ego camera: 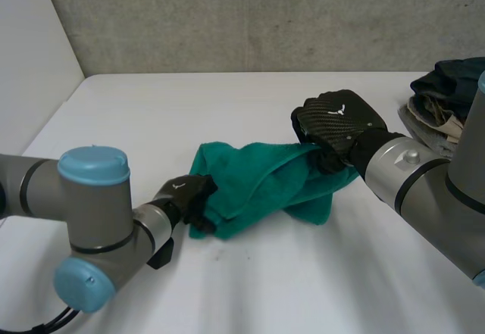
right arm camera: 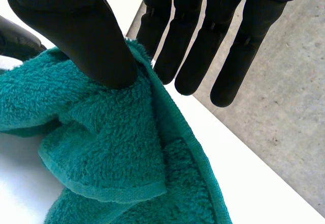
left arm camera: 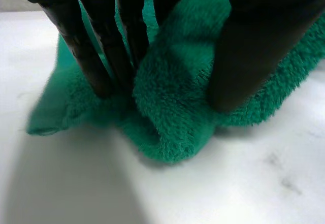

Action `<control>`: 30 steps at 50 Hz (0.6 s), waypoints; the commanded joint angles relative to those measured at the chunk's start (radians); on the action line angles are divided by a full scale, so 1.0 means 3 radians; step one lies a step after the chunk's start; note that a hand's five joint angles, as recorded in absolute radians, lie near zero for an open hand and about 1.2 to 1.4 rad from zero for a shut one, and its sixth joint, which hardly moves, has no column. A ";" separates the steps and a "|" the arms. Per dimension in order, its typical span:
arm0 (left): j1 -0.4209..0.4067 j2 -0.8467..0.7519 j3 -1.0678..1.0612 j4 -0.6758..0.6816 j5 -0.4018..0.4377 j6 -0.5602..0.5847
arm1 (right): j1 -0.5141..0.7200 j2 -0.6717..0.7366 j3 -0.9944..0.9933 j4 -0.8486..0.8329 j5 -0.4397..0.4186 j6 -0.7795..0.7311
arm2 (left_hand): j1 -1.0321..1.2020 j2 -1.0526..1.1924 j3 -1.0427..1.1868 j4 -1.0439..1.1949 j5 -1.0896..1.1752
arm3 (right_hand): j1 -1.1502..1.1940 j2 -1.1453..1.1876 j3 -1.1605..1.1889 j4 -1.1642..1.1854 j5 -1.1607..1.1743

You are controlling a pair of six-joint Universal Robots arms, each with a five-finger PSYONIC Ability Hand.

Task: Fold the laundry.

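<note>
A green terry towel (ego camera: 258, 186) lies bunched in the middle of the white table (ego camera: 227, 99). My left hand (ego camera: 188, 195) is at its near left end. In the left wrist view the fingers (left arm camera: 101, 56) and the thumb (left arm camera: 254, 46) pinch a thick fold of the towel (left arm camera: 172, 102) between them, down on the table. My right hand (ego camera: 337, 122) holds the far right end, lifted well off the table. There the thumb (right arm camera: 91, 36) presses the towel's hemmed edge (right arm camera: 101, 148) against the straight fingers (right arm camera: 172, 41) behind it.
A pile of dark and pale clothes (ego camera: 443, 95) sits at the table's back right corner, close behind my right arm. A grey concrete wall runs along the far edge and a white wall along the left side.
</note>
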 commanded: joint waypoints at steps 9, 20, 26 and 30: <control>0.0042 0.0356 -0.0053 -0.0081 -0.0332 -0.0013 | -0.0134 0.0007 0.0086 0.1127 -0.0016 -0.0945 | 0.1446 0.1541 0.1563 0.1597 0.1617 | -0.2057 -0.2261 -0.2287 -0.2323 -0.2126; 0.0011 0.0872 -0.0252 -0.0076 -0.0337 0.0114 | -0.0599 0.0002 0.0270 0.0794 -0.0067 -0.0348 | 0.1446 0.1541 0.1563 0.1597 0.1617 | -0.2375 -0.2579 -0.2605 -0.2640 -0.2444; 0.0006 0.1026 -0.0293 -0.0060 -0.0347 0.0492 | -0.0865 -0.0105 0.0688 0.0733 -0.0317 0.0046 | 0.1446 0.1541 0.1563 0.1597 0.1617 | -0.2590 -0.2794 -0.2820 -0.2856 -0.2659; -0.0014 0.1072 -0.0288 -0.0066 -0.0342 0.0626 | -0.0932 -0.0177 0.1143 0.0360 -0.0364 0.0133 | 0.1446 0.1541 0.1563 0.1597 0.1617 | -0.2590 -0.2794 -0.2820 -0.2856 -0.2659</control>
